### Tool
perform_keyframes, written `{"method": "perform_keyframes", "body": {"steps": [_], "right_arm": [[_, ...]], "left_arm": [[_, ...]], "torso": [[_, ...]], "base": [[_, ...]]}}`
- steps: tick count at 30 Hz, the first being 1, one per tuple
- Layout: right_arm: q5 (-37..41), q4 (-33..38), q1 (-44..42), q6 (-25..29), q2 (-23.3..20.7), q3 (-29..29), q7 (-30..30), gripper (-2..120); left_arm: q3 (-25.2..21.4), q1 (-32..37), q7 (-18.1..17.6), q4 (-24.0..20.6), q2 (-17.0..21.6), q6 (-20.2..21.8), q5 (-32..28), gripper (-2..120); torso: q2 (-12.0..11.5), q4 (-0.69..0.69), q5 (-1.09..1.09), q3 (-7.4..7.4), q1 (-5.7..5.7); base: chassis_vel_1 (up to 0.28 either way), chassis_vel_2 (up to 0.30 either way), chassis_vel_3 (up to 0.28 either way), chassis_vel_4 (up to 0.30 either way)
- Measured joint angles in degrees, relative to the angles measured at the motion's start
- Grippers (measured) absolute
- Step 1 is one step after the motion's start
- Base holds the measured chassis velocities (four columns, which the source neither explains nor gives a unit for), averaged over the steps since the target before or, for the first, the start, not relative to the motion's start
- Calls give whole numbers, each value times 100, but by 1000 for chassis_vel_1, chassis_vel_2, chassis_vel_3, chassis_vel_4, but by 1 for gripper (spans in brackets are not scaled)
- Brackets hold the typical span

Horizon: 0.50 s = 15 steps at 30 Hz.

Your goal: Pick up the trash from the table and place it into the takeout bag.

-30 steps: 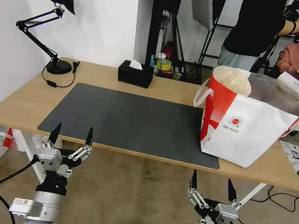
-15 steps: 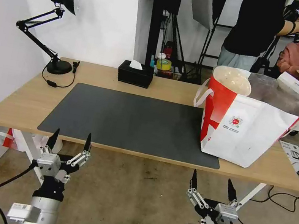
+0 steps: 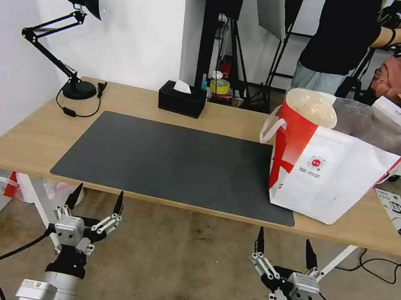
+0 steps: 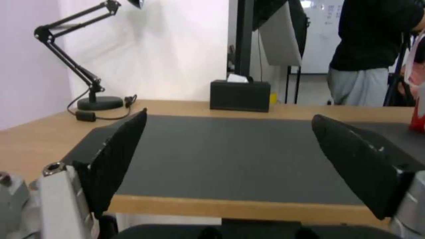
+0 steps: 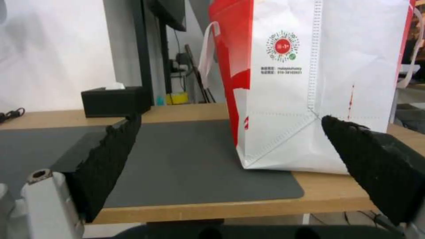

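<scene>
Light-wood table [image 3: 207, 112] on white legs, bearing a dark grey mat [image 3: 177, 161] over its middle. At the far left corner stands a black desk lamp [image 3: 78, 35] with its cable looped on the wood; a black tissue box [image 3: 181, 99] sits at the far edge, just beyond the mat. The takeout bag [image 3: 335, 161], white and red with silver lining and a round logo, stands upright on the right part of the table, its base partly on the mat's right end; a beige pulp bowl [image 3: 311, 106] shows inside its open mouth at the left corner. Nothing lies between the grippers and the mat.

Left gripper [image 3: 97, 197] hovers above table height, before the table's near edge, left of centre, fingers spread wide, holding and touching nothing. Right gripper [image 3: 284, 247] hovers likewise above table height, before the bag, fingers [image 5: 106, 156] spread wide and empty; from its wrist camera the bag [image 5: 318, 83] stands close ahead between the fingertips.
</scene>
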Motion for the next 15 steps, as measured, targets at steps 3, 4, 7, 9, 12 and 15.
{"method": "perform_keyframes", "body": {"steps": [3,4,7,9,12,15], "right_arm": [[0,0,0,0,0,0,0,100],[0,0,0,0,0,0,0,100],[0,0,0,0,0,0,0,100],[0,0,0,0,0,0,0,100],[0,0,0,0,0,0,0,100],[0,0,0,0,0,0,0,100]], "left_arm": [[-2,-3,1,67,20,-26,-1,100],[-2,-8,1,86,30,-28,-8,100],[-3,-18,1,115,48,-32,-20,100],[-3,-30,1,150,64,-51,-24,100],[-3,-35,-4,190,72,-72,-23,100],[-4,-34,-11,206,75,-79,-17,100]], "torso": [[0,0,0,0,0],[0,0,0,0,0],[0,0,0,0,0],[0,0,0,0,0],[0,0,0,0,0],[0,0,0,0,0]], "base": [[0,0,0,0],[0,0,0,0],[0,0,0,0],[0,0,0,0],[0,0,0,0],[0,0,0,0]]}}
